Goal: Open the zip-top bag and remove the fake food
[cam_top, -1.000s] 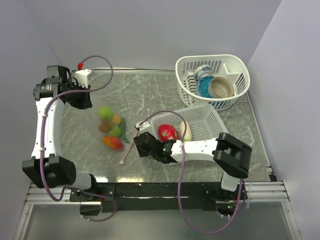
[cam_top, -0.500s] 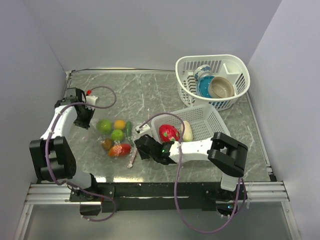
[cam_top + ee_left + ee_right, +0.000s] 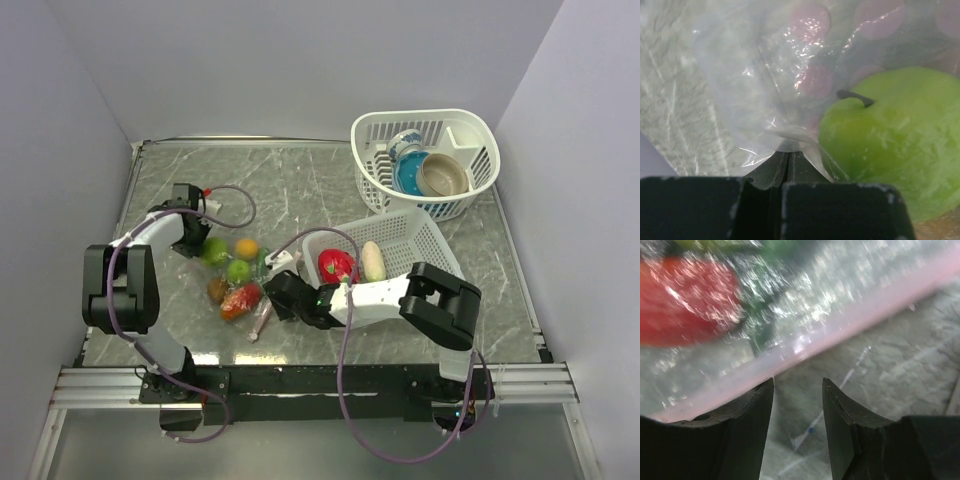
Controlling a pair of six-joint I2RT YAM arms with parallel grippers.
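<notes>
My left arm (image 3: pixel 150 232) folded tight, left gripper (image 3: pixel 788 161) low, pinched on bag (image 3: pixel 750 90). My right arm (image 3: pixel 380 294) stretched leftward, right gripper (image 3: pixel 797 390) low, jaws apart.

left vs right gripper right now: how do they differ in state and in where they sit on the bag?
The left gripper is shut, pinching a fold of the zip-top bag; the right gripper is open with nothing between its fingers. The left sits beside the green fruit, at the end away from the strip; the right faces the pink zip strip, near a red piece. Shared: both are low at the bag, on opposite sides.
</notes>
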